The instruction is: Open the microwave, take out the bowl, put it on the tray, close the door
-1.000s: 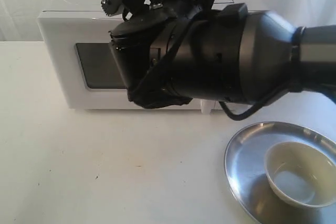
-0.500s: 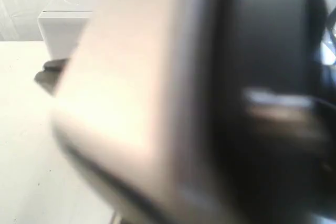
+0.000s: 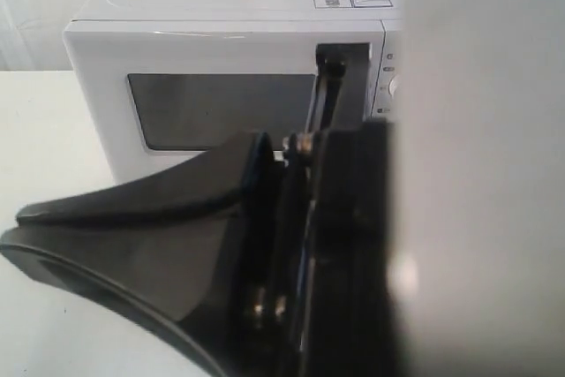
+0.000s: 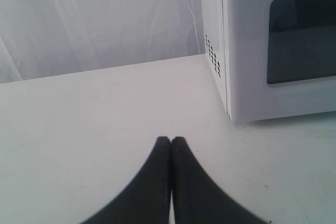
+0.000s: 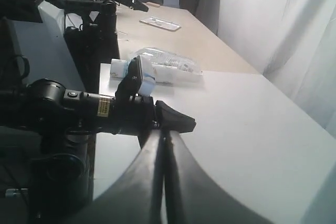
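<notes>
The white microwave (image 3: pixel 221 41) stands at the back of the table, and its door (image 3: pixel 106 77) with the dark window (image 3: pixel 221 112) looks flush with the body. My right gripper (image 3: pixel 18 229) fills the foreground very close to the exterior camera, pointing left. In the right wrist view the right gripper (image 5: pixel 165 132) is shut and holds nothing. My left gripper (image 4: pixel 171 140) is shut and empty over bare table, short of the microwave's (image 4: pixel 247 51) near left corner. A pale blurred part of the right arm (image 3: pixel 477 174) hides the bowl and the tray.
A white curtain (image 4: pixel 105 19) hangs behind the table. The right wrist view shows the left arm (image 5: pixel 79 106) over the table's edge, a plastic-wrapped package (image 5: pixel 168 64) at the far end, and a second table (image 5: pixel 178 35) beyond.
The right arm has swept across the exterior camera. The tray with the bowl in it, seen at the lower right one second ago, is now covered. The microwave front shows again.
</notes>
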Available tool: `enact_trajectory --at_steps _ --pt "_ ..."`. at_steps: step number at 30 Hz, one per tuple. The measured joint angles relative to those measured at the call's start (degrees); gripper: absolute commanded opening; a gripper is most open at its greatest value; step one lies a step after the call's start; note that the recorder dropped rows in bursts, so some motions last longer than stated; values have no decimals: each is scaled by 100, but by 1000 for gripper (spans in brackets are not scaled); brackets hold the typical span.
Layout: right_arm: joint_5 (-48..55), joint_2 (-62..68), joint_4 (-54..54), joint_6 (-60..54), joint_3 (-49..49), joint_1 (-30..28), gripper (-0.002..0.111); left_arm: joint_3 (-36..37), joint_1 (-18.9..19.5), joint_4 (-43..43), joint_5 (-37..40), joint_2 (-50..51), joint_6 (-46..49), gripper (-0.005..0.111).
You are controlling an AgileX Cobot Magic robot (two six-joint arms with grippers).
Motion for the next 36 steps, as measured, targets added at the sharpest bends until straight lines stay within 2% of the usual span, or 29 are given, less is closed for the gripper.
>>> enact_trajectory --at_steps 3,7,10,13,17,20,23,31,36 --pt "203 -34 64 104 39 11 0 0 0 0 0 0 0 0" --pt "1095 -145 343 432 48 11 0 0 0 0 0 0 0 0" --pt "1409 -228 387 578 183 -358 0 0 0 0 0 0 0 0" --pt "844 -412 414 634 506 -1217 0 0 0 0 0 0 0 0" --pt "-157 -1076 511 866 1123 -2823 0 0 0 0 0 0 0 0" --pt "-375 -1772 546 970 1674 -3861 0 0 0 0 0 0 0 0" --pt "-275 -2552 558 1020 2248 -4558 0 0 0 0 0 0 0 0" --pt "34 -4177 558 1029 3535 -5842 0 0 0 0 0 0 0 0" --pt "177 -4835 547 1029 4127 -6130 0 0 0 0 0 0 0 0"
